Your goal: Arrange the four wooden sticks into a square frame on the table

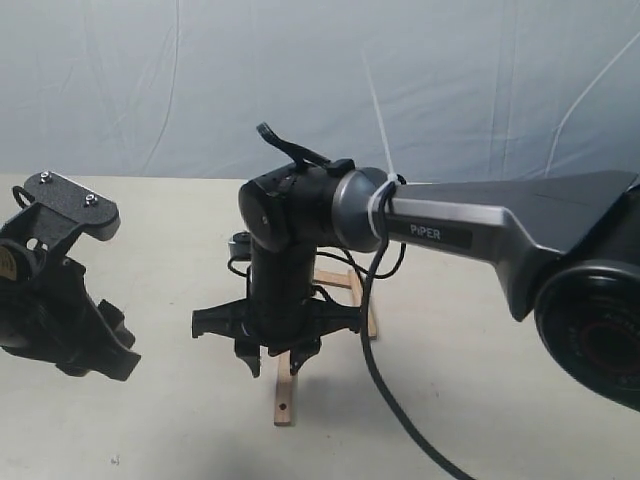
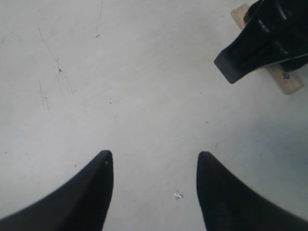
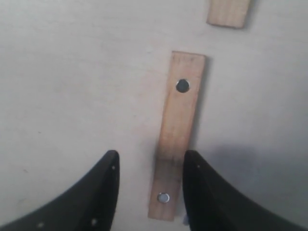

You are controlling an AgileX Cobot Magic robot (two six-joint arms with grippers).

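Right gripper (image 3: 151,156) reaches to table middle, pointing down, fingers spread astride stick (image 3: 179,134). Gap shows on one side, so not clamped; likely lining up for grasp. Stick lies flat mid-table, toward near edge, apart from other sticks (image 1: 352,283) nearer far edge, which arm partly hides. Frame looks unfinished. Left gripper (image 2: 154,154) released, empty, over table (image 1: 520,400) near left edge, probably kept clear of work.

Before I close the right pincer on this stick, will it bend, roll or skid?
Likely stiff: the wooden stick looks like a solid flat slat. Rolling seems unlikely, since it lies flat on the table. It sits off-centre in the open right pincer, so it may skid or pivot on closing.
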